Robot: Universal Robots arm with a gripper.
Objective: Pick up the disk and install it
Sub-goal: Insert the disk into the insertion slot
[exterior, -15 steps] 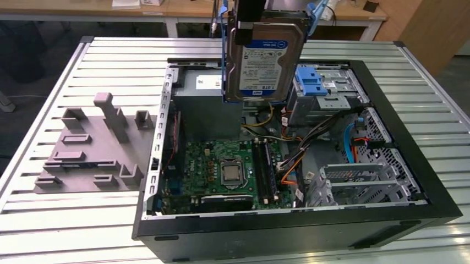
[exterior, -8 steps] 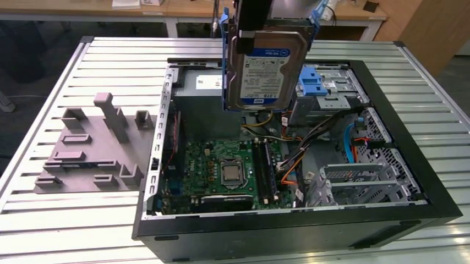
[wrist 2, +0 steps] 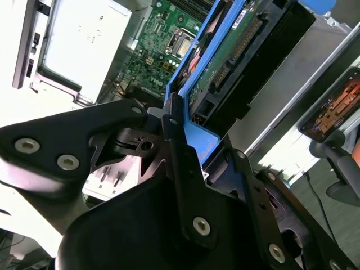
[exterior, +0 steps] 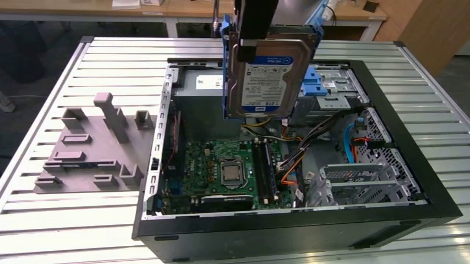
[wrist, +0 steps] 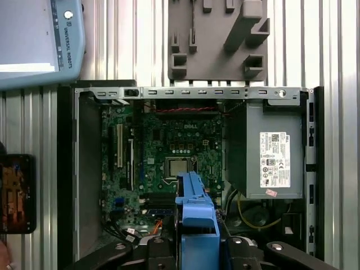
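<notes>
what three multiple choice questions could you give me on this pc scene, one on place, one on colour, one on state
1. Where is the disk?
A) in the air over the open computer case
B) lying beside it
C) seated inside it

2. What colour are the disk's carrier rails?
A) red
B) blue
C) yellow

3. How is the tool?
A) open, beside the disk
B) open, far from the disk
C) shut on the disk

Answers:
1 A, the exterior view shows it hanging clear above the case.
2 B, blue plastic frames it in both wrist views.
3 C, its fingers clamp the blue end and the disk hangs from them.
</notes>
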